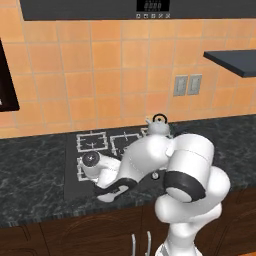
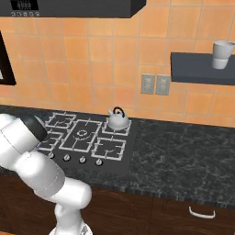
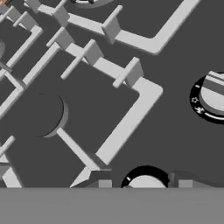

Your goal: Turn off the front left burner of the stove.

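Note:
The stove (image 2: 120, 153) is a flat black cooktop set in the dark counter. In the hand view I look straight down on the front left burner (image 3: 43, 114), whose grey grate bars cross the picture. Its round centre disc looks dark, with no clear blue. My gripper (image 3: 145, 183) is open, and its two dark fingertips (image 3: 105, 183) stand either side of a round silver knob (image 3: 144, 180), apart from it. A second knob (image 3: 212, 96) lies to the right. In the right base view the burner's grate (image 2: 51, 137) is partly hidden behind my arm.
A silver kettle (image 2: 118, 119) sits on the back right grate. The big middle grate (image 2: 82, 134) lies beside the burner. The other knobs (image 2: 82, 159) run along the stove's front. Wall outlets (image 2: 154, 84) and a shelf with a cup (image 2: 222, 54) are to the right.

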